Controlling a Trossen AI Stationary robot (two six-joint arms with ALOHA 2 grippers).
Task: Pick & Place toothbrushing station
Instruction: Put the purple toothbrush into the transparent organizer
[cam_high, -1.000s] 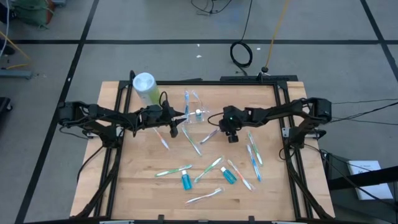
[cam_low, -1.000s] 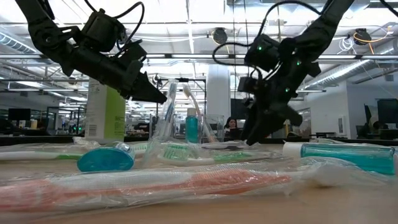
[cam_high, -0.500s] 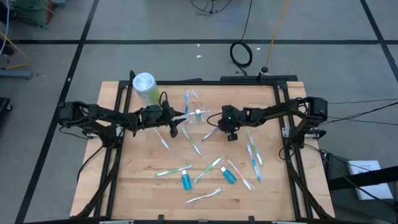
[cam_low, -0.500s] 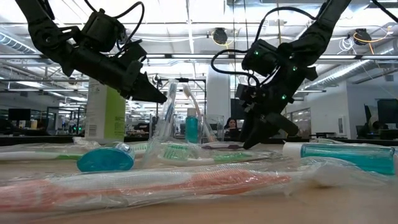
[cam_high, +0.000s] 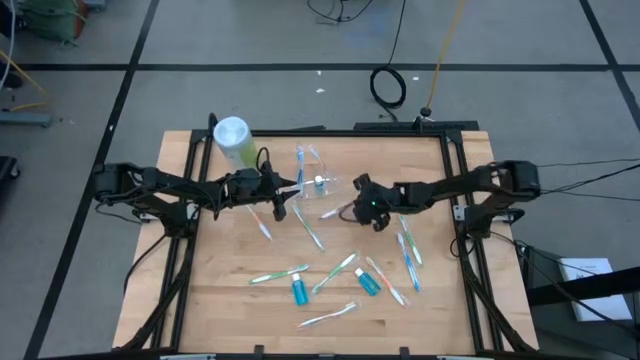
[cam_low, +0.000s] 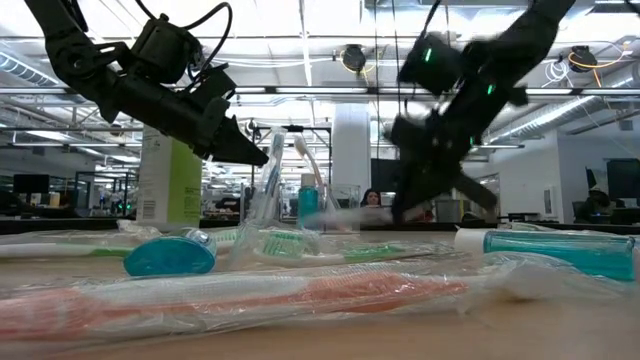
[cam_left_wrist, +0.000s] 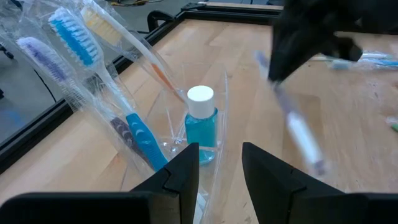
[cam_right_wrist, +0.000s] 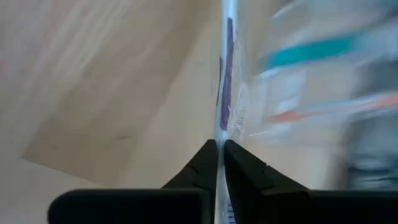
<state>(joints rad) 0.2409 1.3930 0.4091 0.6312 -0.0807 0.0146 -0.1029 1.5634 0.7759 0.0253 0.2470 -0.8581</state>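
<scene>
The wooden table (cam_high: 230, 300) is strewn with wrapped toothbrushes and small blue tubes, with a green canister (cam_high: 234, 140) standing at the back left corner. Near the back middle sits the clear holder (cam_high: 312, 180) of the toothbrushing station, and from here it looks only partly filled: three wrapped brushes lean in it and one blue white-capped tube (cam_left_wrist: 201, 124) stands inside. The left gripper (cam_left_wrist: 219, 171) is right at the holder's near wall, fingers apart with the clear wall between them, seemingly steadying it; I cannot tell whether they press on it. The right gripper (cam_high: 366, 207), just right of the holder, has its fingers pinched together on a wrapped toothbrush (cam_right_wrist: 225, 93), which hangs from it in the air beside the holder. I judge the job well short of done: two tubes (cam_high: 298, 291) and a good many brushes, including the orange one (cam_low: 300, 295) at the front, lie loose on the boards.
</scene>
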